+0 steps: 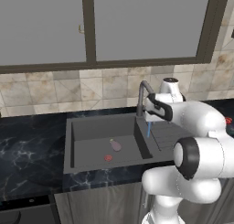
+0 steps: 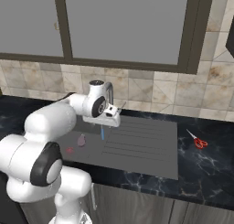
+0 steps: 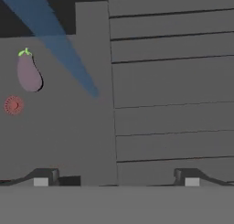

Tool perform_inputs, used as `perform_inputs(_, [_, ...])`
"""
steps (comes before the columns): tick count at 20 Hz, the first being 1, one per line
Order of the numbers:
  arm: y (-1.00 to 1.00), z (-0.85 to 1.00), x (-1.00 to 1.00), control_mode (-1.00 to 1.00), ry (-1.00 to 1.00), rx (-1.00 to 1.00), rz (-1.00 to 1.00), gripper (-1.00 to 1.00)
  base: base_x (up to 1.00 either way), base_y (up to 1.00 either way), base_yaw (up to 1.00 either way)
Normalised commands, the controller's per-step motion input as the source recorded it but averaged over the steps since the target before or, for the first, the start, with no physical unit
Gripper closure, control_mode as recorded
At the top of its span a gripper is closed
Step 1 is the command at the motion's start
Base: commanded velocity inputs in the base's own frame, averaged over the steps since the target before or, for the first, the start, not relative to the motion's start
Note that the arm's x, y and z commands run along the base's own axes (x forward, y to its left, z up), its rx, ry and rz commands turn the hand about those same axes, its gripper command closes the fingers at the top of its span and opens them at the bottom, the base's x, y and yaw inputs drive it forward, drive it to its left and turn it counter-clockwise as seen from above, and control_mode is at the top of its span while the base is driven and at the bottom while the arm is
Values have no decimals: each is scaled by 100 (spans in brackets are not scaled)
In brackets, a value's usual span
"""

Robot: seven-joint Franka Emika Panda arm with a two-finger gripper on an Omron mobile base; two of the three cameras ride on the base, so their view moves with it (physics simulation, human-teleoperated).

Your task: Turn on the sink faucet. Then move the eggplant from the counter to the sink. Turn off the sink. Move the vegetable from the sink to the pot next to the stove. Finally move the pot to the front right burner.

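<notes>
Claw [image 3: 116,182] spread wide, holding nothing — parked up by the sink faucet [image 1: 142,96], centre frame, likely lining up to shut it off. Water's running; eggplant [image 1: 115,145] lies in the sink [image 1: 91,129] beside the red drain [image 1: 108,158] — rinse position.

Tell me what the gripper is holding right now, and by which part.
Nothing. The gripper is open and empty above the sink; the eggplant lies loose in the basin.
</notes>
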Motion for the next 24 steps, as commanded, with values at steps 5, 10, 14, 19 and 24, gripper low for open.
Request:
perform_inputs(5, [-50,-1,32,-100,0,16,5,-100,0,0,0])
perform_inputs(10, [-34,-2,75,-100,-8,19,18,-100,0,0,0])
perform_inputs(14, [-16,0,73,-100,-22,17,32,-100,0,0,0])
perform_inputs(19, [-5,-13,40,-100,-8,7,22,-100,0,0,0])
perform_inputs(24, [0,-22,43,-100,-11,1,12,-100,0,0,0])
